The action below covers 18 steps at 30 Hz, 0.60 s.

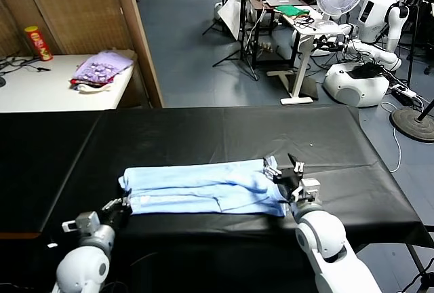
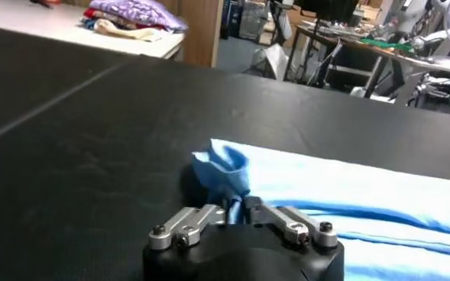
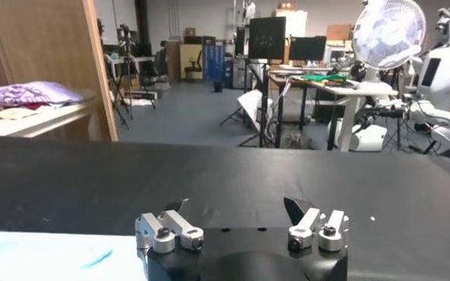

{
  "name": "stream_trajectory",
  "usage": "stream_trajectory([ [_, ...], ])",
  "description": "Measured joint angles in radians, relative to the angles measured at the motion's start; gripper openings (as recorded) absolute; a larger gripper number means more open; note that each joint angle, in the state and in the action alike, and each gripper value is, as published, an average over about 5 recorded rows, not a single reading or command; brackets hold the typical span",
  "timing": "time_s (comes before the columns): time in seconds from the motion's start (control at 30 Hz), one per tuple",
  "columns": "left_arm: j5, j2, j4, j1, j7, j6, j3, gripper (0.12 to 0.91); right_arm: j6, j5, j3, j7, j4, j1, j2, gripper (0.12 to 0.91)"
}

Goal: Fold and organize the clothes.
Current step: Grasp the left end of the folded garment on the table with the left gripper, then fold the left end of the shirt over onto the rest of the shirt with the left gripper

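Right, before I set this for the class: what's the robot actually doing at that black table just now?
It is folding a pale blue T-shirt that lies in a long band on the black table. The left gripper has its fingers shut on the shirt's left end, where the cloth bunches up. The right gripper sits at the shirt's right end with its fingers wide open, holding nothing. A purple cloth pile sits on a separate white table behind.

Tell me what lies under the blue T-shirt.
The T-shirt lies flat on the black table cover, which shows all around it. Whatever is directly beneath the cloth is covered. The left gripper is shut on its corner.
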Motion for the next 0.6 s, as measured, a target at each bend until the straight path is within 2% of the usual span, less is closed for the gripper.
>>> stream_trajectory([
  [0.1,0.137,0.032,0.025,0.006,0.006,-0.053,-0.017,0.157,0.0,0.0,0.007,0.0,0.011,-0.009,0.0,0.798],
  [0.23,0.34,0.12,0.069,0.024,0.009,-0.133,-0.068,0.157,0.0,-0.001,0.009,0.001,0.018,-0.021,0.007,0.798],
  [0.33,0.433,0.19,0.081,0.042,0.024,-0.175,-0.102,0.157,-0.002,-0.005,0.009,0.004,0.02,-0.026,0.014,0.798],
  [0.43,0.442,0.22,0.051,0.059,0.046,-0.168,-0.098,0.157,-0.007,-0.011,0.012,0.008,0.026,-0.035,0.017,0.798],
  [0.6,0.341,0.187,-0.074,0.052,0.067,-0.073,0.011,0.157,-0.011,-0.028,0.027,0.011,0.036,-0.052,0.02,0.798],
])
